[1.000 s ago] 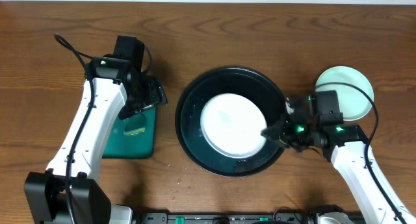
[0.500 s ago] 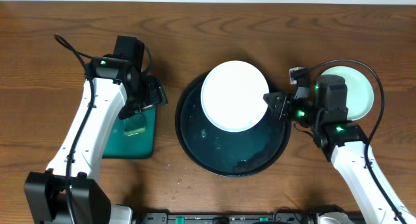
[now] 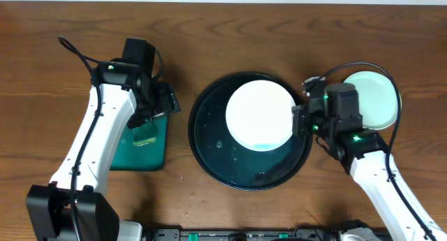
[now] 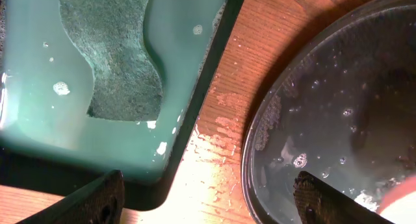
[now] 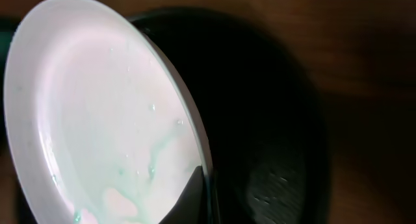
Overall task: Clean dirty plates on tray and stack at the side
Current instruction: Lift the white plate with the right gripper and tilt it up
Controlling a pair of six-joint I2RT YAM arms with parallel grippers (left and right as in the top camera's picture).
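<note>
The large round black tray (image 3: 209, 154) lies at the table's middle, wet inside. My right gripper (image 3: 297, 122) is shut on the right rim of a white plate (image 3: 260, 115) and holds it lifted over the tray. In the right wrist view the plate (image 5: 97, 120) shows pale teal smears, with my finger (image 5: 195, 198) over its rim. A second pale-mint plate (image 3: 377, 98) lies on the table at the right, beside the tray. My left gripper (image 4: 208, 201) is open and empty, above the gap between the rectangular tray and the round tray (image 4: 338, 120).
A rectangular teal tray (image 3: 143, 147) with drops in it stands left of the round tray; a green sponge (image 4: 110, 49) lies in it. The wood between the two trays (image 4: 221, 133) is wet.
My right gripper lifted the white plate off the tray, swung it toward the far rim, then brought it back to the right over the tray. The left arm has not moved.
</note>
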